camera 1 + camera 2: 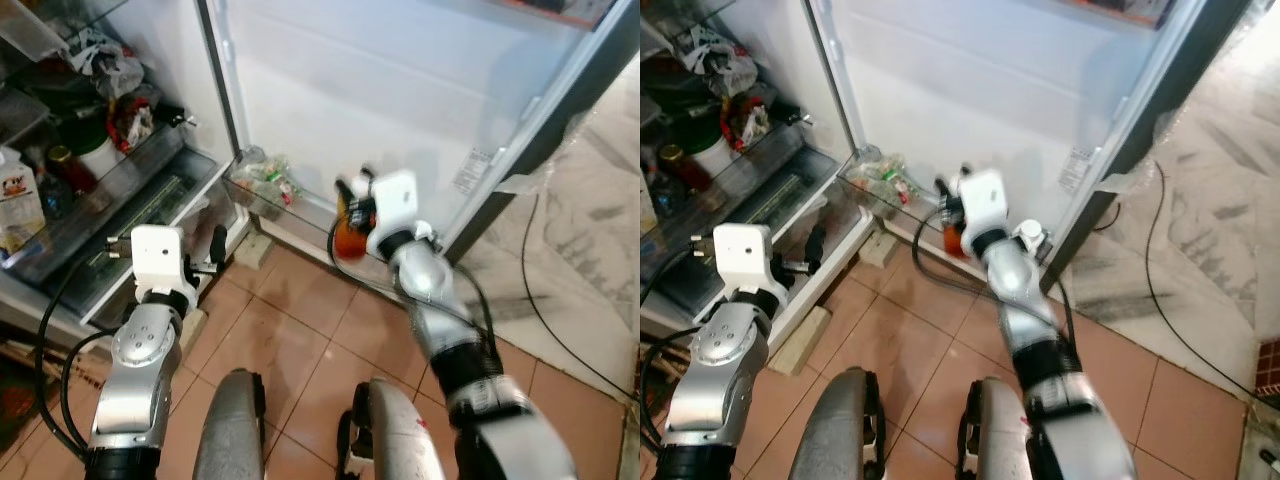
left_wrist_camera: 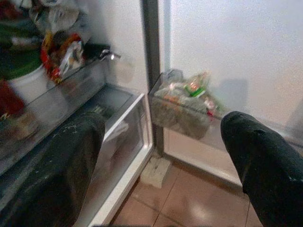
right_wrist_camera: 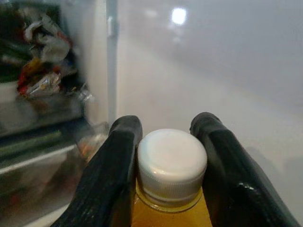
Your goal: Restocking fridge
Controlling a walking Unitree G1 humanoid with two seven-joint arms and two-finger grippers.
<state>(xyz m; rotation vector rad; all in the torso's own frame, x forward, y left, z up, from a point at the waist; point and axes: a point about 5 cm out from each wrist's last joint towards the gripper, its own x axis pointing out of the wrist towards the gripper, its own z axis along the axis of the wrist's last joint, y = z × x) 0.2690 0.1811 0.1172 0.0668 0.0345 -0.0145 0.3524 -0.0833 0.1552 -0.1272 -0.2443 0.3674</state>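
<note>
A humanoid robot stands on a tiled floor (image 1: 300, 320) before an open fridge, its right claw (image 3: 165, 156) clamped around the neck of an orange juice bottle (image 3: 170, 208), one black finger on each side just under the white cap (image 3: 171, 158). The bottle hangs low at the foot of the open fridge door (image 1: 400, 90), close to the door's bottom shelf (image 1: 262, 195), where a clear bin already holds a few small packets (image 1: 268, 175). The grip sits high, on the neck alone, so the body of the bottle could swing or slide through the fingers if the arm tilts or jolts; a drop from here would land on the hard tiles below the door. The shelf's clear front lip is another likely snag, since a bottle brought in too low could knock it or tip the packets. Nearer the fridge's interior than the door, the left claw (image 2: 161, 156) hovers with its fingers spread wide and empty, pointed at the lower drawers (image 1: 150, 215). Beyond it the shelves (image 1: 60, 130) inside the fridge are crowded with bags, jars and a carton (image 1: 20, 200), leaving little room for a stray reach on that side.
</note>
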